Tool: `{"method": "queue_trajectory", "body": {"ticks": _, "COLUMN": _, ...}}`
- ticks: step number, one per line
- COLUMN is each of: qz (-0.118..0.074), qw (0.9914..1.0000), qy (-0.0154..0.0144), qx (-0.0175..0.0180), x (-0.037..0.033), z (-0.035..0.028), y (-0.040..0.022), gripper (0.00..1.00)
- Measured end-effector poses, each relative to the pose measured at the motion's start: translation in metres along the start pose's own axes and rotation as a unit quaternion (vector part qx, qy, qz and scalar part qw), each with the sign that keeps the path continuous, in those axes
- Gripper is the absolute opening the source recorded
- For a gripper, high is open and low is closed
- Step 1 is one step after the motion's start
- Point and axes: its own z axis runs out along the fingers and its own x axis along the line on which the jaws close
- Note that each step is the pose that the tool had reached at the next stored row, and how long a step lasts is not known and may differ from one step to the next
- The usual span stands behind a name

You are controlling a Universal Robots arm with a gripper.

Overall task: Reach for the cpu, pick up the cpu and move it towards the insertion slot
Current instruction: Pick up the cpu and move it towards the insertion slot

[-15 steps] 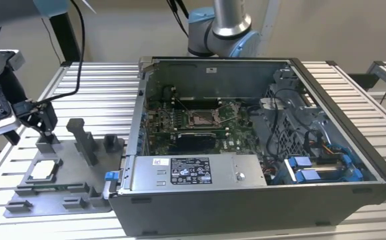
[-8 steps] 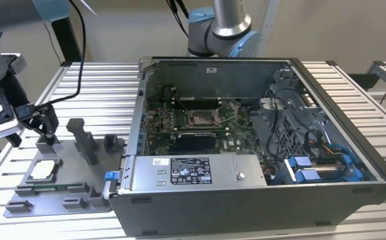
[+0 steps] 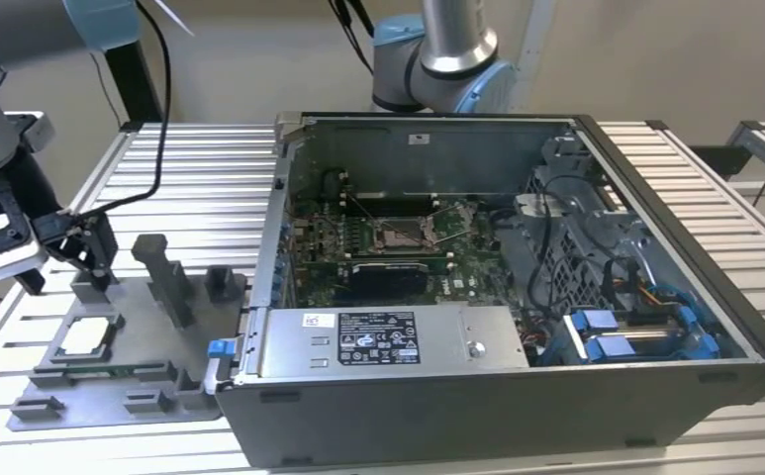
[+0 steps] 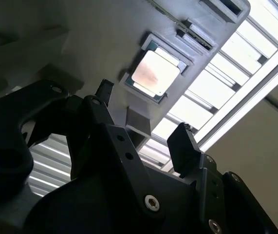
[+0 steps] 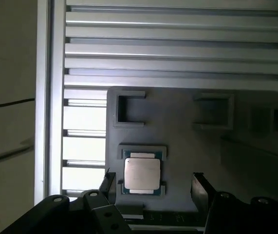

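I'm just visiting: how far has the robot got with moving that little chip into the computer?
Early days. Done: the reach, since the hand hangs open right over the cpu. In hand: nothing; the cpu lies in its grey fixture, not gripped. Left: lifting it and carrying it to the insertion slot inside the open computer case.

Power-supply label [image 3: 379, 338], print unreadable

One cpu [image 5: 142, 174], one insertion slot [image 3: 400, 235], one computer case [image 3: 488, 406], one fixture tray [image 3: 98, 404].
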Motion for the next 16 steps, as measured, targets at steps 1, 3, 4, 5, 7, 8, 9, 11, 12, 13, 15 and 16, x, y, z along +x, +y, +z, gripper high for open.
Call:
{"method": "queue_trajectory", "body": {"ticks": 1, "qz": 0.0, "qw": 1.0, "qy": 0.0, "qx": 0.0, "x": 0.0001, "z": 0.0007, "y": 0.0, "gripper": 1.0}}
{"method": "queue_trajectory", "body": {"ticks": 3, "qz": 0.0, "qw": 1.0, "qy": 0.0001, "qx": 0.0, "x": 0.0003, "z": 0.002, "y": -0.0001, "gripper": 1.0}}
{"method": "queue_trajectory", "body": {"ticks": 4, "qz": 0.0, "qw": 1.0, "qy": 0.0001, "qx": 0.0001, "x": 0.0004, "z": 0.0025, "y": -0.0001, "gripper": 1.0}}
{"method": "queue_trajectory", "body": {"ticks": 5, "qz": 0.0, "qw": 1.0, "qy": 0.0001, "qx": 0.0001, "x": 0.0005, "z": 0.0029, "y": -0.0001, "gripper": 1.0}}
{"method": "queue_trajectory", "body": {"ticks": 7, "qz": 0.0, "qw": 1.0, "qy": 0.0, "qx": 0.0, "x": 0.0006, "z": 0.0031, "y": -0.0001, "gripper": 1.0}}
{"method": "queue_trajectory", "body": {"ticks": 8, "qz": 0.0, "qw": 1.0, "qy": 0.0, "qx": 0.0, "x": 0.0006, "z": 0.0032, "y": -0.0001, "gripper": 1.0}}
{"method": "queue_trajectory", "body": {"ticks": 9, "qz": 0.0, "qw": 1.0, "qy": 0.0001, "qx": 0.0, "x": 0.0006, "z": 0.0032, "y": -0.0001, "gripper": 1.0}}
{"method": "queue_trajectory", "body": {"ticks": 11, "qz": 0.0, "qw": 1.0, "qy": 0.0, "qx": 0.0, "x": 0.0006, "z": 0.0036, "y": -0.0001, "gripper": 1.0}}
{"method": "queue_trajectory", "body": {"ticks": 12, "qz": 0.0, "qw": 1.0, "qy": 0.0, "qx": 0.0, "x": 0.0006, "z": 0.0039, "y": -0.0001, "gripper": 1.0}}
{"method": "queue_trajectory", "body": {"ticks": 13, "qz": 0.0, "qw": 1.0, "qy": 0.0, "qx": 0.0, "x": 0.0006, "z": 0.0044, "y": -0.0002, "gripper": 1.0}}
{"method": "queue_trajectory", "body": {"ticks": 15, "qz": 0.0, "qw": 1.0, "qy": 0.0, "qx": 0.0, "x": 0.0007, "z": 0.0052, "y": -0.0002, "gripper": 1.0}}
{"method": "queue_trajectory", "body": {"ticks": 16, "qz": 0.0, "qw": 1.0, "qy": 0.0, "qx": 0.0, "x": 0.0008, "z": 0.0057, "y": -0.0002, "gripper": 1.0}}
